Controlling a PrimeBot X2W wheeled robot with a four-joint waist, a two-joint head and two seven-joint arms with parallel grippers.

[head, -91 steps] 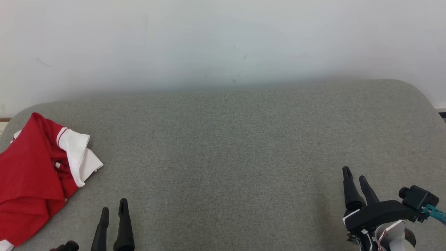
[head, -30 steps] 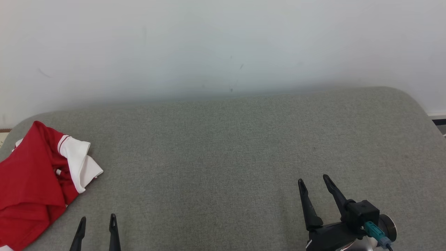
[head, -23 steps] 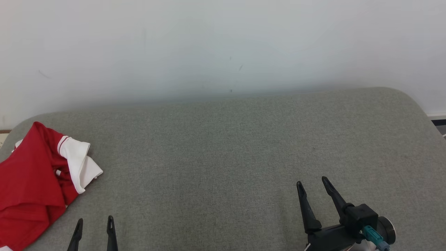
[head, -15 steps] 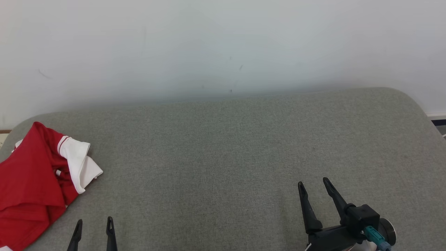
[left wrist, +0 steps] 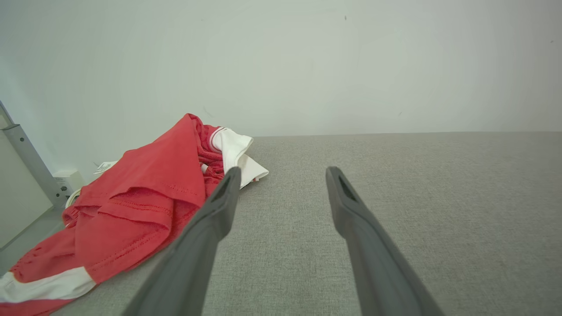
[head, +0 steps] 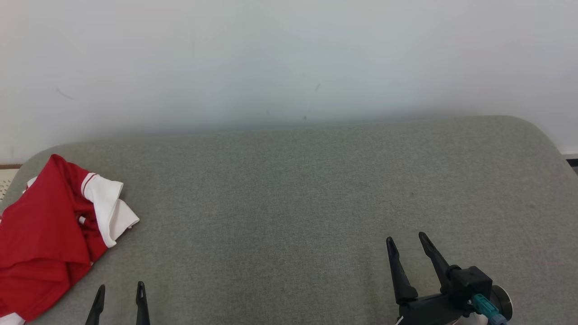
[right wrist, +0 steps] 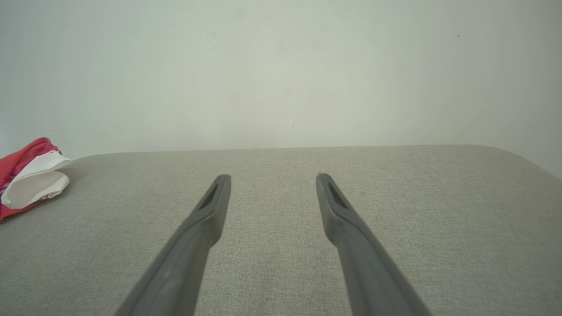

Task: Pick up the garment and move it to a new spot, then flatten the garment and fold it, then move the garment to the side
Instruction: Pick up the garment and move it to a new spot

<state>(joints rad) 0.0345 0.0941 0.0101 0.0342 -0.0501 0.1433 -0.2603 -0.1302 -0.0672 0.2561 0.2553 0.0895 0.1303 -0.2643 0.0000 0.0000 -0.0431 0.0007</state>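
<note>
The garment (head: pixel 45 234) is a red shirt with white sleeve cuffs, lying crumpled at the far left end of the grey table (head: pixel 289 189). In the left wrist view the garment (left wrist: pixel 145 197) sits just left of my fingers, and its white cuff (right wrist: pixel 33 182) shows at the left edge of the right wrist view. My left gripper (head: pixel 119 289) hovers open near the front edge, right of the garment and apart from it. Over the front right of the table, my right gripper (head: pixel 406 239) is open with nothing between its fingers.
A pale wall (head: pixel 289 58) runs behind the table. The table's corners are rounded. A grey metal post (left wrist: pixel 26 162) and a white box (left wrist: pixel 66 180) stand beyond the table's left end.
The head camera has shifted slightly, so the whole picture sits a little to the right and lower. Over three seconds the right gripper moved left and the left gripper drew back toward the front edge.
</note>
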